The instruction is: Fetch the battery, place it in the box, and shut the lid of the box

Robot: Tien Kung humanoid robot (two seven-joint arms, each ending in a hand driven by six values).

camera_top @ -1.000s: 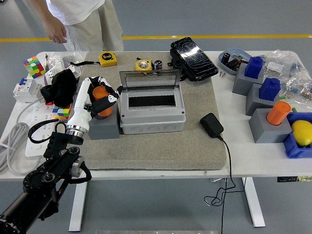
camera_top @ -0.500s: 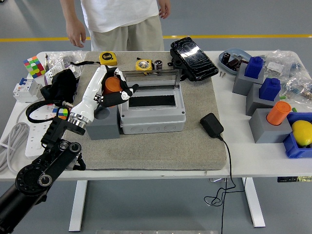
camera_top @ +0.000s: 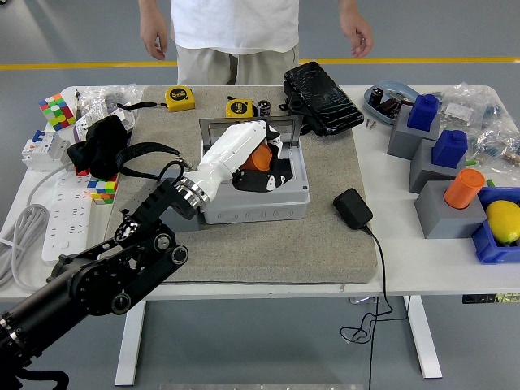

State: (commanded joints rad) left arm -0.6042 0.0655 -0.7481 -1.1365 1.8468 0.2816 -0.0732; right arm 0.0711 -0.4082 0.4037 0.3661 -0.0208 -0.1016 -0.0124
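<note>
Left hand is over the open well of the grey junction box, fingers wrapped round the orange battery (a squat cylinder, only partly visible behind the white forearm shell). Battery sits at or just above the box opening; can't tell whether it touches the floor of the well. The box's clear lid stands up at the far edge of the box, hinged there, not yet closed. Right hand not in view. A person stands at the far side of the table behind the box, hands hanging free, touching nothing.

Risks, as judged from here:
- Released tilted, the battery could lodge against the box rim and stop the lid seating.
- Fingers pulling out of the well may drag the battery back up with them.
- The forearm lies across the box's near-left corner; a careless withdrawal could shove the box along the grey mat.
</note>
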